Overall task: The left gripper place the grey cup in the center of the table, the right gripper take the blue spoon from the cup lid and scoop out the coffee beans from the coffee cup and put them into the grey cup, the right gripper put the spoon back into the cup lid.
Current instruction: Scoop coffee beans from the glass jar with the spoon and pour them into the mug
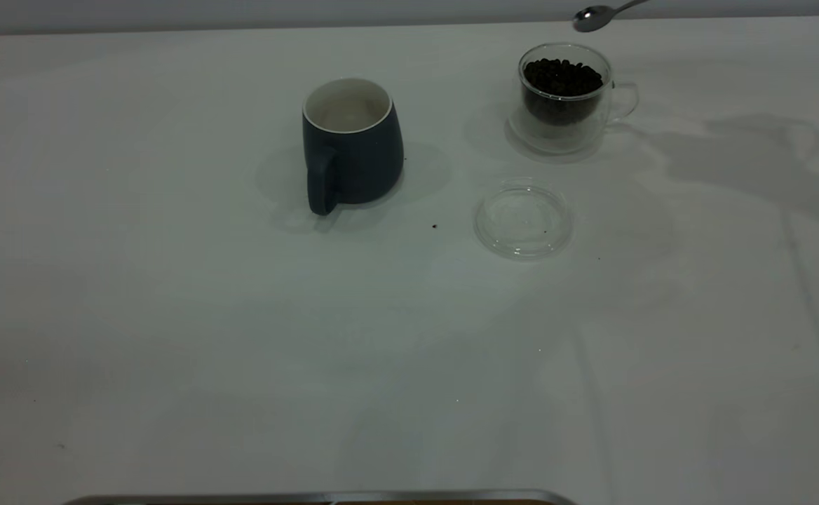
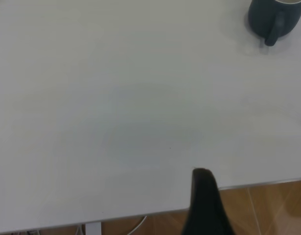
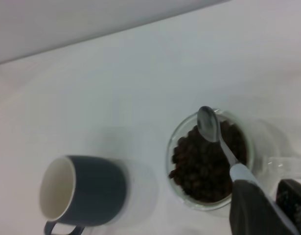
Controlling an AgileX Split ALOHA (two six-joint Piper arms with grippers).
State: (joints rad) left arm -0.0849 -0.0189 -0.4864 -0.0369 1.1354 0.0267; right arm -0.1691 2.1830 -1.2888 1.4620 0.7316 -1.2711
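The grey cup stands upright near the table's middle, handle toward the camera; it also shows in the left wrist view and the right wrist view. The coffee cup holds coffee beans at the back right. The cup lid lies empty in front of it. My right gripper is shut on the blue spoon's handle. The empty spoon bowl hovers above the beans. Only one finger of my left gripper shows, over the table's near edge, far from the grey cup.
A single stray bean lies on the table between the grey cup and the lid. The table's metal-trimmed near edge runs along the front. Wooden floor shows beyond that edge.
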